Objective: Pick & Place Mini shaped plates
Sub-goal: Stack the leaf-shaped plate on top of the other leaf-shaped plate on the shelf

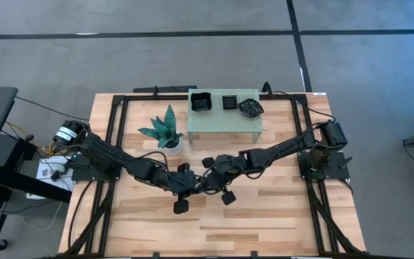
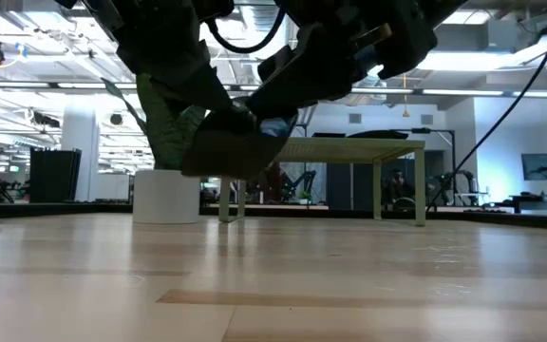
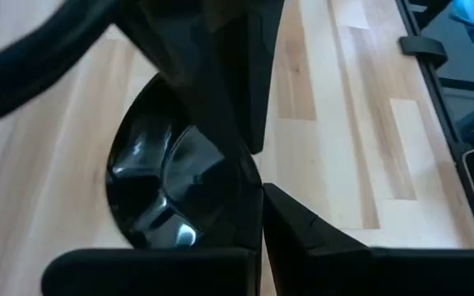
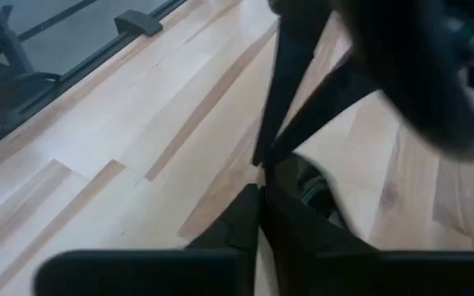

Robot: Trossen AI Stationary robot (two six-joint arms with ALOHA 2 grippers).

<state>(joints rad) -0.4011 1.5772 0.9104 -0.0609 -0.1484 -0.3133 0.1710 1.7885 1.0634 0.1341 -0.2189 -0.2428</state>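
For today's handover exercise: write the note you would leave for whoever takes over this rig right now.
Left gripper: fingers shut on a glossy black plate, held above the table's middle.
Right gripper: fingers closed at that same plate, meeting the left; a hand-over seems under way.
Done: three plates sit on the green shelf.
Left: no plates lie on the table beside the grippers.
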